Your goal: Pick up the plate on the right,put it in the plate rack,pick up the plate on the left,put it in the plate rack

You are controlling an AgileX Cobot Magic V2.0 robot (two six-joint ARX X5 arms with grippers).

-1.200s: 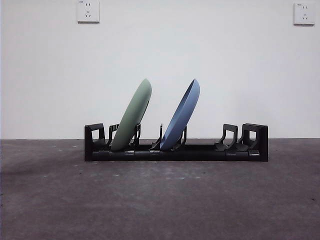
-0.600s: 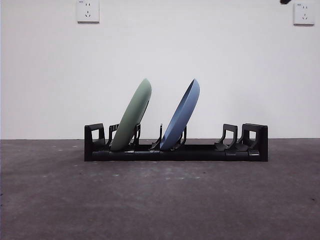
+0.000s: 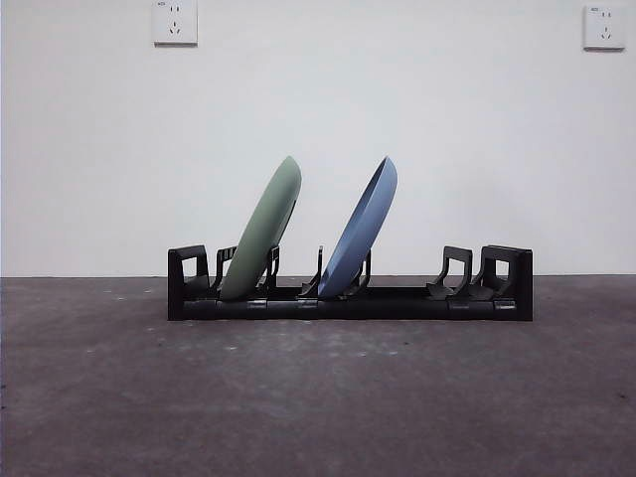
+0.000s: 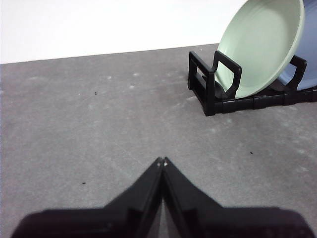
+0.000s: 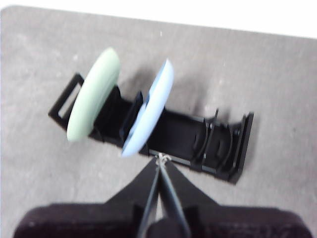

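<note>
The black plate rack (image 3: pixel 397 301) stands across the middle of the table. A green plate (image 3: pixel 263 231) leans in its left slots and a blue plate (image 3: pixel 360 231) leans in the slots beside it, both tilted to the right. In the left wrist view my left gripper (image 4: pixel 162 161) is shut on nothing, low over the table, off the rack's (image 4: pixel 205 91) green-plate end (image 4: pixel 262 44). My right gripper (image 5: pixel 161 157) is shut on nothing, high above the rack (image 5: pixel 198 136), looking down on the green plate (image 5: pixel 94 99) and blue plate (image 5: pixel 151 106). Neither arm shows in the front view.
The grey table (image 3: pixel 318 397) stretches in front of the rack. The rack's right-hand prongs (image 3: pixel 457 270) hold nothing. A white wall with two sockets (image 3: pixel 175 22) stands behind.
A small black tip at the top right corner half a second ago has left the front view. Plates and rack have not moved.
</note>
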